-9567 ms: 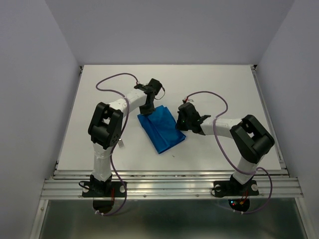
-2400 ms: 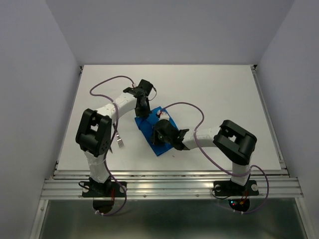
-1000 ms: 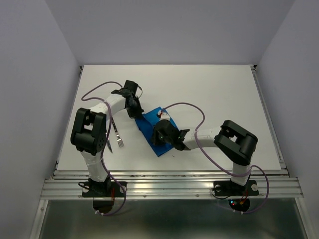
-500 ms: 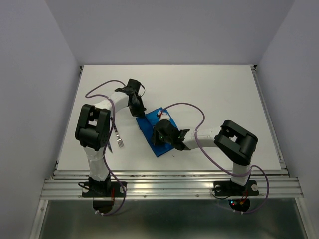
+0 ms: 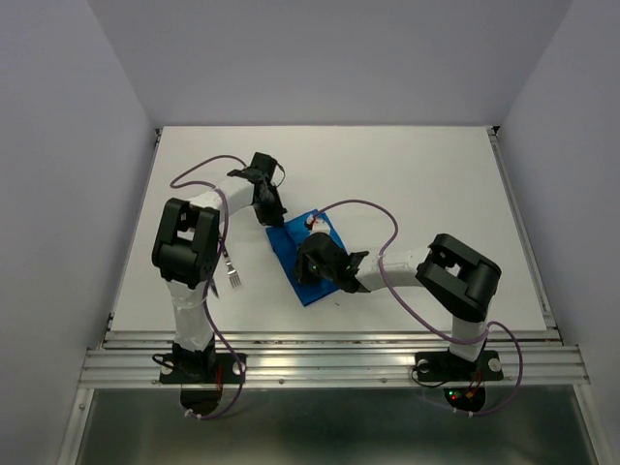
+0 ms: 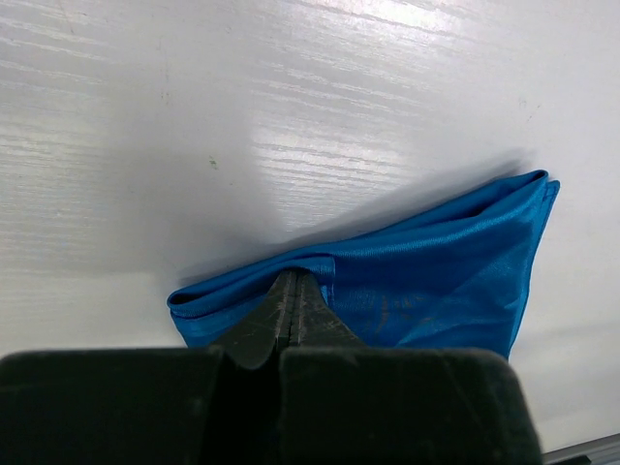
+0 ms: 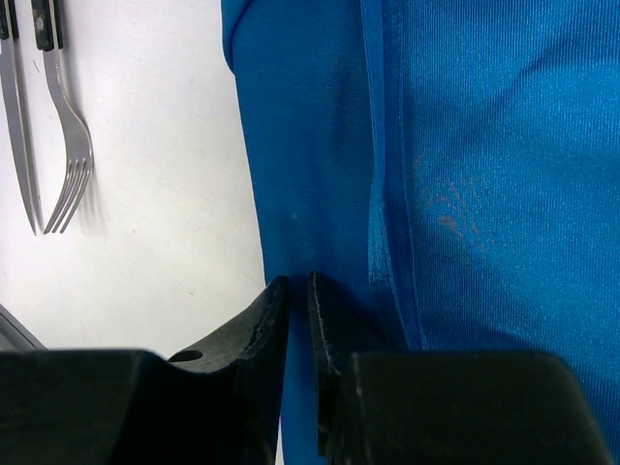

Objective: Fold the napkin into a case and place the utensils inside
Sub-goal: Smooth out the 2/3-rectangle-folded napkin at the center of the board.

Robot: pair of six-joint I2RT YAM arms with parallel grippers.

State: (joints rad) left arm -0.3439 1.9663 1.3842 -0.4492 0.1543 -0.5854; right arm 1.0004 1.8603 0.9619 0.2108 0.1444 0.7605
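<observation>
The bright blue napkin (image 5: 289,254) lies folded into a narrow slanted strip in the middle of the table. My left gripper (image 5: 272,215) is at its far left corner. In the left wrist view the left gripper (image 6: 295,279) is shut, its tips poking at the rolled edge of the napkin (image 6: 436,281). My right gripper (image 5: 300,274) sits on the strip's left long edge. In the right wrist view the right gripper's tips stand slightly apart on the napkin (image 7: 484,145). The utensils lie left of it: fork (image 7: 70,165) and knife (image 7: 17,145). From above, the fork (image 5: 233,279) shows beside my left arm.
The white table (image 5: 417,184) is boxed in by pale walls at the back and both sides. An aluminium rail (image 5: 329,363) runs along the near edge by the arm bases. Purple cables loop over both arms.
My left gripper, still shut, has stayed at the napkin's far left corner. The right arm has moved left over the napkin; the utensils have not moved.
</observation>
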